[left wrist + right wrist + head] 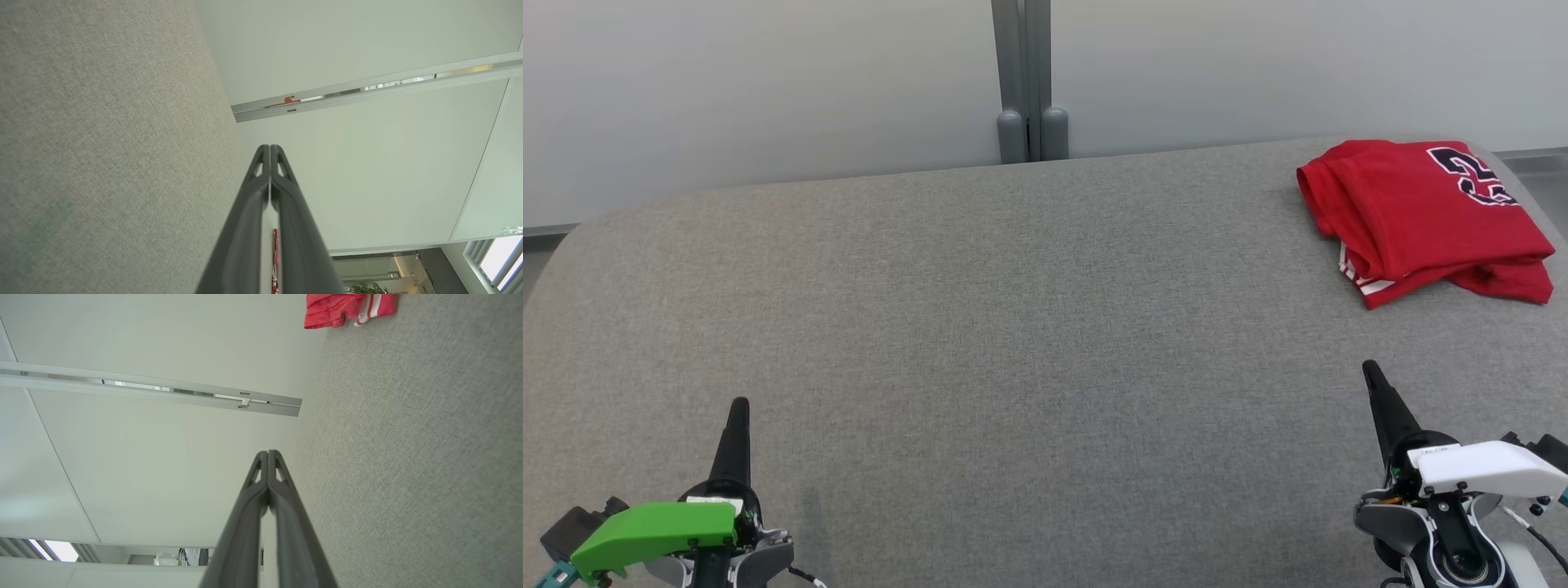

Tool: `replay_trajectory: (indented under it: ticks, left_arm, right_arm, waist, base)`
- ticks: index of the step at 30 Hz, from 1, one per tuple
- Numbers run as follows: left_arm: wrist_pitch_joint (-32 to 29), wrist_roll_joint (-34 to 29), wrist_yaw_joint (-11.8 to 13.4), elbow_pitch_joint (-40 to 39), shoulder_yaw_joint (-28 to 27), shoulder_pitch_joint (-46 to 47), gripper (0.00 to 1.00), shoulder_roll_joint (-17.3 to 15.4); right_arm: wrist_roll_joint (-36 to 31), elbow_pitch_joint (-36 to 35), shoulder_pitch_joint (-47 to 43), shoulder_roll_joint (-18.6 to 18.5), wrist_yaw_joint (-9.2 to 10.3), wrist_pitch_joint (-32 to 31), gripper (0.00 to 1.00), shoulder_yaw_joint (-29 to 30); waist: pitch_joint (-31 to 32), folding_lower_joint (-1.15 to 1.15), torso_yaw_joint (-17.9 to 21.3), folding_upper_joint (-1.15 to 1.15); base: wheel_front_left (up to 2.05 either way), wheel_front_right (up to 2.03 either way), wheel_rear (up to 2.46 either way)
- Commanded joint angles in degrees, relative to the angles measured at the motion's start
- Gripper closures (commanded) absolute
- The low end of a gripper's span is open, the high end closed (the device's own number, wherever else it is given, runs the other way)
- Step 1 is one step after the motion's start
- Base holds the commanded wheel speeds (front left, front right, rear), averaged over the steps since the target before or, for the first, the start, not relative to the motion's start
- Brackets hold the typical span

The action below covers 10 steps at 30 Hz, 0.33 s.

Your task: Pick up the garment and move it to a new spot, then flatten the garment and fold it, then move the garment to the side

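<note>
The bright red sports jersey with white trim and a dark, white-outlined number [1421, 216] was found folded into a compact stack on the grey fabric-covered table [1013, 327], ahead of the right gripper [1370, 367] and slightly to its outer side, apart from it, and well away from the left gripper [738, 406], across the table on its right. Both pairs of long dark fingers were pressed together with nothing between them. The fold and the move to the side were judged done, so the step in hand was taken to be a clean retreat. For that to be done well, the closed fingers should be kept low and clear of the stack, whose lower layer stuck out unevenly at the edge facing the right gripper and could be dragged open by a brush. The number and the stack's whole outline were given by the head view. From the right wrist view only a corner with striped trim was offered, yet there and in the left wrist view the meeting of the fingertips was shown plainly.
</note>
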<state>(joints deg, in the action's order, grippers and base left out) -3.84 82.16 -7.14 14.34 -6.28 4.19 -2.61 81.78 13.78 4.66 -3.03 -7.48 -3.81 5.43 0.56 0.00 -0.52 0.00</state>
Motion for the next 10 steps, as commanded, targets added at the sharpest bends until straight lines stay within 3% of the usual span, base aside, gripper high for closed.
replay_trajectory:
  ticks: [1, 10]
  left_arm:
    - [-0.36, 1.32, -0.49, -0.37, -0.24, 1.35, 1.0, -0.41]
    - [-1.35, 4.9, -0.43, -0.37, -0.28, 1.81, 1.0, -0.42]
  right_arm:
    - [1.43, -0.06, 0.87, -0.09, -0.03, -0.45, 1.0, 0.29]
    - [5.07, 0.08, 1.37, 0.02, -0.03, -1.41, 1.0, 0.66]
  waist:
    - [-0.05, 0.0, 0.03, 0.0]
    - [-0.29, 0.0, 0.21, 0.0]
  base:
    - [0.0, 0.0, 0.0]
    - [0.0, 0.0, 0.0]
